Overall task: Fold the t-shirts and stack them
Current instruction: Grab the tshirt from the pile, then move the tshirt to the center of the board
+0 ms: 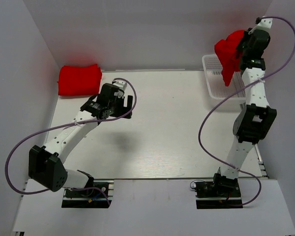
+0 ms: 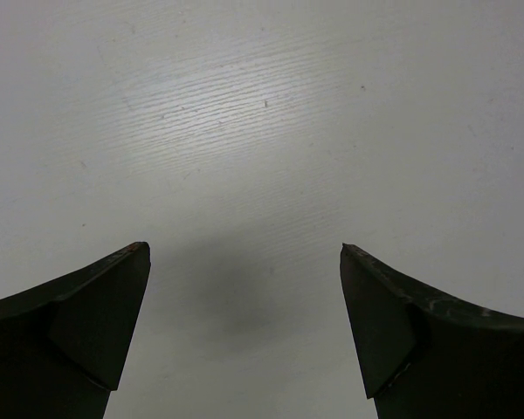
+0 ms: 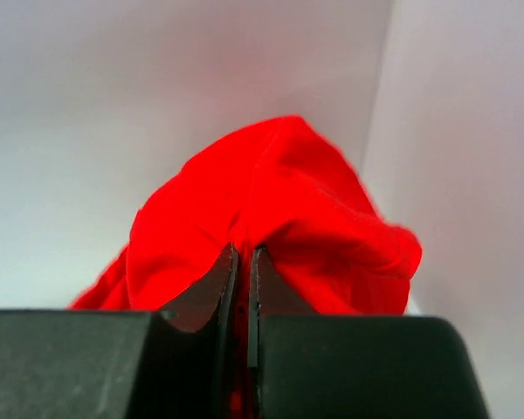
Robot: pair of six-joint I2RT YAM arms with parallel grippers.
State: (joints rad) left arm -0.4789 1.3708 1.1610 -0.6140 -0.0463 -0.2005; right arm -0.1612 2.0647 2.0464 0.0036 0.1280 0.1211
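Note:
A folded red t-shirt lies at the table's far left corner. A second red t-shirt hangs bunched in the air above the white mesh basket at the far right. My right gripper is shut on its fabric. In the right wrist view the red t-shirt bulges over the two closed fingertips of that gripper. My left gripper hovers open over bare table, right of the folded shirt. The left wrist view has the left gripper with its fingers wide apart and nothing between them.
White walls enclose the table at the back and on both sides. The basket stands against the right wall at the back. A purple cable loops out from each arm.

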